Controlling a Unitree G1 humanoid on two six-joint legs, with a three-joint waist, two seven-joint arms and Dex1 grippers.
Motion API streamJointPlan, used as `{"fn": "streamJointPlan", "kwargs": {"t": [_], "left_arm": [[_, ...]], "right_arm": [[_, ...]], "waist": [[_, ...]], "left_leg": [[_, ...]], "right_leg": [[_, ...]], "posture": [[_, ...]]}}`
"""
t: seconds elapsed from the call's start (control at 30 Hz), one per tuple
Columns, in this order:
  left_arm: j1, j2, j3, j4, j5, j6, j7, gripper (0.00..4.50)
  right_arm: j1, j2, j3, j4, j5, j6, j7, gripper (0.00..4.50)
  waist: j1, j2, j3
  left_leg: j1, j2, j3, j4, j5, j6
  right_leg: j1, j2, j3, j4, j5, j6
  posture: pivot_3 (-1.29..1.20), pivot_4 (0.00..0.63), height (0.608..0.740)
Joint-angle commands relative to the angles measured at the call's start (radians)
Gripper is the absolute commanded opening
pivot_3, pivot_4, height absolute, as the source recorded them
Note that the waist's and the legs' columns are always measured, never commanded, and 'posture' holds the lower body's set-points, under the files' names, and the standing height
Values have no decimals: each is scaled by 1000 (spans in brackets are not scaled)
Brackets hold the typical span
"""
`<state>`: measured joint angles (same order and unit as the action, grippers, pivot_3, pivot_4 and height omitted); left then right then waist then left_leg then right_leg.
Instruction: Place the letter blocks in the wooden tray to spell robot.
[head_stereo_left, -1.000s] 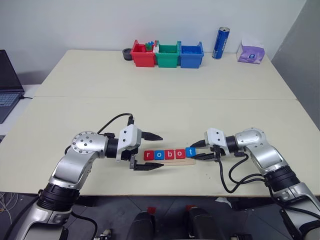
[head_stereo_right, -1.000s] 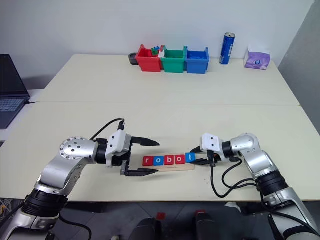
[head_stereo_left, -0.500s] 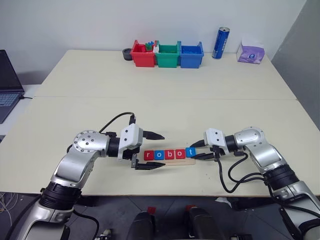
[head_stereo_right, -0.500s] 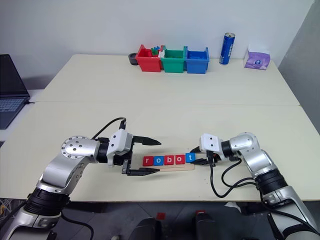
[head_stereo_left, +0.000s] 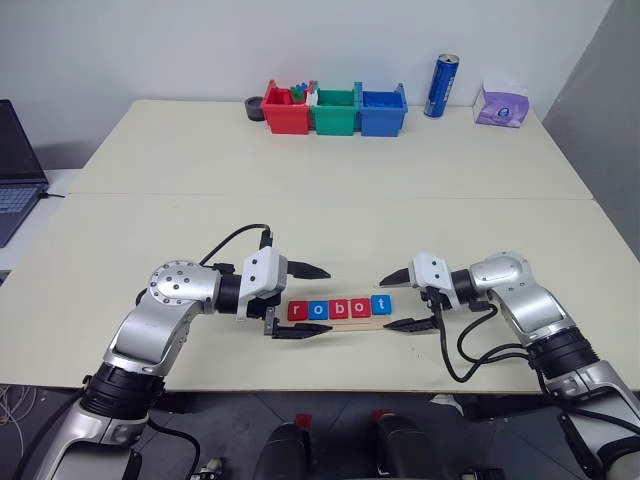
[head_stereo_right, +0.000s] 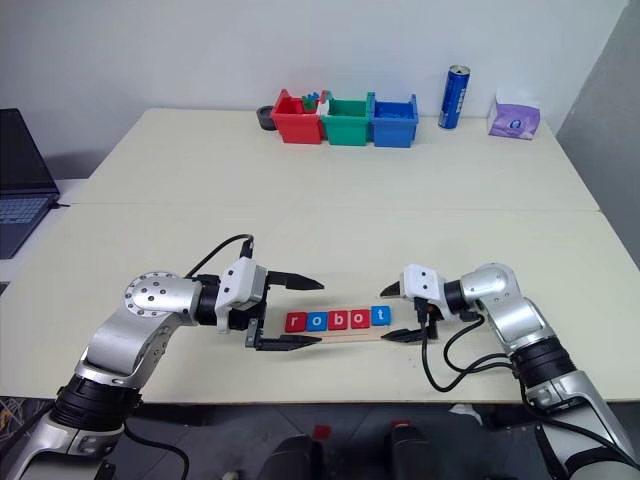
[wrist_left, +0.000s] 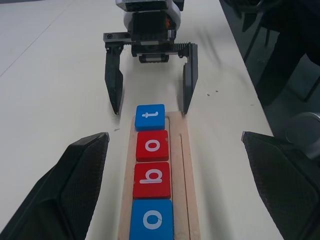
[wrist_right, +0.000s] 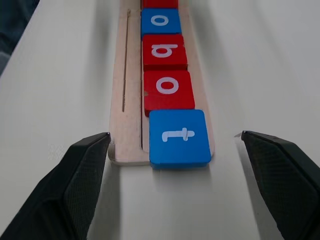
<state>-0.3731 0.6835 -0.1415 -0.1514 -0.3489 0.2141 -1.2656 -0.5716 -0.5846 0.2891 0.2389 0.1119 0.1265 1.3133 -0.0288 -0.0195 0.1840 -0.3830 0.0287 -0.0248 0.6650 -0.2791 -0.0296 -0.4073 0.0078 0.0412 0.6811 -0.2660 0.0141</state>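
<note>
Five letter blocks lie in a row on the wooden tray (head_stereo_left: 342, 322) and read r (head_stereo_left: 297, 311), o (head_stereo_left: 317, 309), b (head_stereo_left: 338, 308), o (head_stereo_left: 358, 306), t (head_stereo_left: 380, 303). The blue t block (wrist_right: 180, 137) juts slightly past the tray's (wrist_right: 127, 135) end. My right gripper (head_stereo_left: 383, 304) is open, with a finger (wrist_right: 280, 175) on either side of the t block, clear of it. At the r end my left gripper (head_stereo_left: 327, 300) is open too, one finger on each side of the row, touching nothing. The left wrist view looks along the row to the right gripper (wrist_left: 150, 107).
Red (head_stereo_left: 285, 112), green (head_stereo_left: 335, 110) and blue (head_stereo_left: 383, 108) bins stand at the table's far edge, with a blue can (head_stereo_left: 441, 86) and a tissue pack (head_stereo_left: 501, 105) to their right. A laptop (head_stereo_left: 15, 160) sits off the left side. The tray lies near the table's front edge.
My right gripper has opened wide and let go of the t block, which stays on the tray. The left gripper has not moved.
</note>
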Motion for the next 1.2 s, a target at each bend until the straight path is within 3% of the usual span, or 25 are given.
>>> {"fn": "streamJointPlan", "kwargs": {"t": [0.03,0.17,0.5,1.2], "left_arm": [[-15,-3,-1,-22,-5,-6,3,4500],[-23,-7,-5,-16,-3,-8,1,4500],[-18,-2,-4,-21,-4,-11,2,4500],[-20,2,-1,-18,0,-9,6,4500]], "right_arm": [[-24,-13,-35,-31,33,22,9,4483],[-21,-14,-34,-37,35,32,9,3586],[-53,-24,-44,71,1,-42,-5,45],[-26,20,-8,55,-43,-91,-41,45]], "waist": [[0,0,0],[0,0,0],[0,0,0],[-1,0,0]], "left_leg": [[0,0,0,0,0,0],[0,0,0,0,0,0],[0,0,0,0,0,0],[0,0,0,0,0,0]], "right_leg": [[0,0,0,0,0,0],[0,0,0,0,0,0],[0,0,0,0,0,0],[0,0,0,0,0,0]], "posture": [[0,150,740],[0,150,740],[0,150,740],[0,150,740]]}}
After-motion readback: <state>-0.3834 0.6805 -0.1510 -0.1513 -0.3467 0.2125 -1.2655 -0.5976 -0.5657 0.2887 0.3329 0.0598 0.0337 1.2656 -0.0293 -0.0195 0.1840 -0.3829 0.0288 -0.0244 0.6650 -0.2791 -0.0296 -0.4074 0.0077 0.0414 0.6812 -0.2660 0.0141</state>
